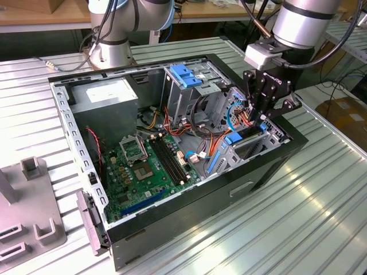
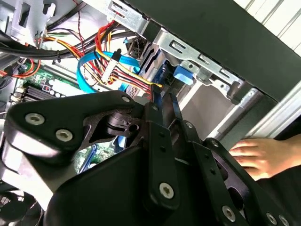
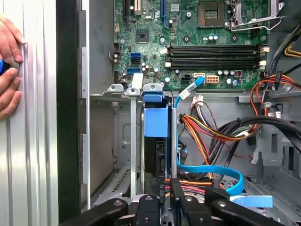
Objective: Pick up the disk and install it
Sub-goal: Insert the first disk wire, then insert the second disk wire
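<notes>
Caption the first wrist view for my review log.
End effector at the disk, which stands on edge in its bay by the motherboard; a hand rests outside the case.

Looking down into an open computer case: green motherboard beyond, blue-framed disk standing on edge in a metal bay, black hand just before it, partly open at its edge. Blue ribbon cable and orange wires beside. Person's fingers resting on ribbed tabletop.
</notes>
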You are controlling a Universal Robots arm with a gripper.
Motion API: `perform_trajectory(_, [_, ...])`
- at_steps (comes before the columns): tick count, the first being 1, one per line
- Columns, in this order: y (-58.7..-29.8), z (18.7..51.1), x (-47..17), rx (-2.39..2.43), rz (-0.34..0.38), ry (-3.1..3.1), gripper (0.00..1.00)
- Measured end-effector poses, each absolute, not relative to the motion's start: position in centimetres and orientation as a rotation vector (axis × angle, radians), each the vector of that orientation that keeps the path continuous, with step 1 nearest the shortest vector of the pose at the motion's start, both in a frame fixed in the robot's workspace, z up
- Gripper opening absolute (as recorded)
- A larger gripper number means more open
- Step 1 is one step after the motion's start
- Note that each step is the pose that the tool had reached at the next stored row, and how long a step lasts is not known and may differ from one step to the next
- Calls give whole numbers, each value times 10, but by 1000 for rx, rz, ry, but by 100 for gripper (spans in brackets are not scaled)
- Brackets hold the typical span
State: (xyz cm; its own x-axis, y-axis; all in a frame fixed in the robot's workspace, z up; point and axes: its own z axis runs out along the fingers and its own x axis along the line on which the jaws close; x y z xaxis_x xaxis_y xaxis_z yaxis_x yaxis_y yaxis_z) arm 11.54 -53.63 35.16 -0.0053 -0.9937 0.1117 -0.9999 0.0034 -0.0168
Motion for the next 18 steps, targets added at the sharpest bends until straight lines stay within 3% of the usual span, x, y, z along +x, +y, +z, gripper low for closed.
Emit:
perform_trajectory(4, [-536,352,115,2167,140,-2176,23])
perform_trajectory(6, [-536,352,115,2167,140,-2176,11])
perform_trajectory(18, [-536,353,115,2167,140,-2176,11])
